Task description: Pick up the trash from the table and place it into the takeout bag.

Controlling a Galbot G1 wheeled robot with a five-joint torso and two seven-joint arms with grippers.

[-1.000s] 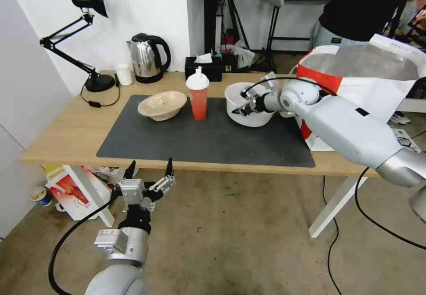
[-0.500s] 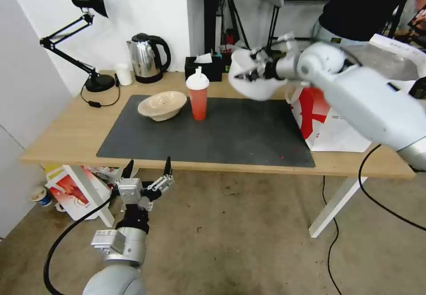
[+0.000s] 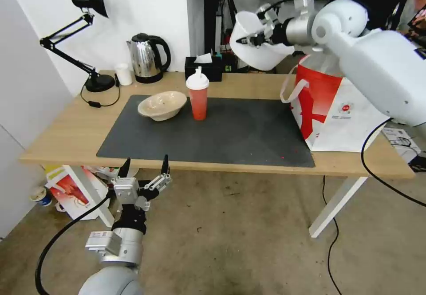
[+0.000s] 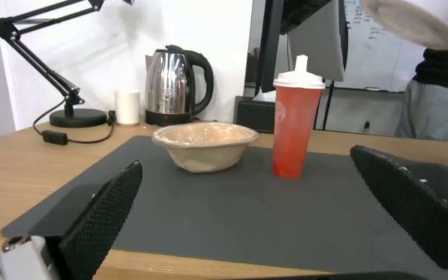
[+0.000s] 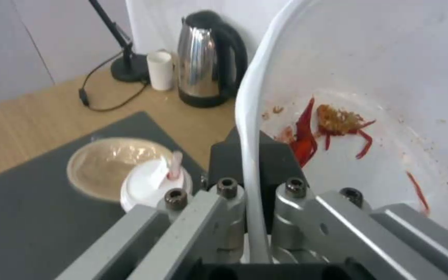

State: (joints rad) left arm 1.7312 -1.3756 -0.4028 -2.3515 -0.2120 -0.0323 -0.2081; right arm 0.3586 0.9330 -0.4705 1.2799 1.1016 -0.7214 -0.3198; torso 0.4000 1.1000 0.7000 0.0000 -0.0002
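A: We have the deep round white plastic bowl (image 3: 257,46) up in the air, tilted, above the far edge of the long light-wood worktop (image 3: 66,131) and just beside the mouth of the big boxy red-and-white takeout bag (image 3: 333,108). Our right gripper (image 3: 250,40) is pinched shut on the bowl's rim, one finger inside the wall and one outside.

B: The right wrist view shows that rim (image 5: 250,128) running between the fingers, and red food scraps stuck to the bowl's inner wall (smears and sizeable crayfish pieces, the pieces at the bottom).

A: The other two pieces sit on the dark grey rectangular mat (image 3: 213,139): the shallow beige bowl (image 3: 162,105) and, just beside it, the translucent red drink cup with its white domed lid (image 3: 198,95), upright.

B: Our left gripper (image 3: 143,171) hangs low in front of the worktop's near edge, fingers spread wide and holding nothing.

A: Along the back by the white wall we see a black desk lamp (image 3: 88,37), a small white cup (image 3: 124,74), a steel electric kettle (image 3: 146,57) and a black tissue box (image 3: 203,68). Below is a bare concrete floor (image 3: 230,241), with a smaller red-and-white paper bag (image 3: 73,190) under the worktop.
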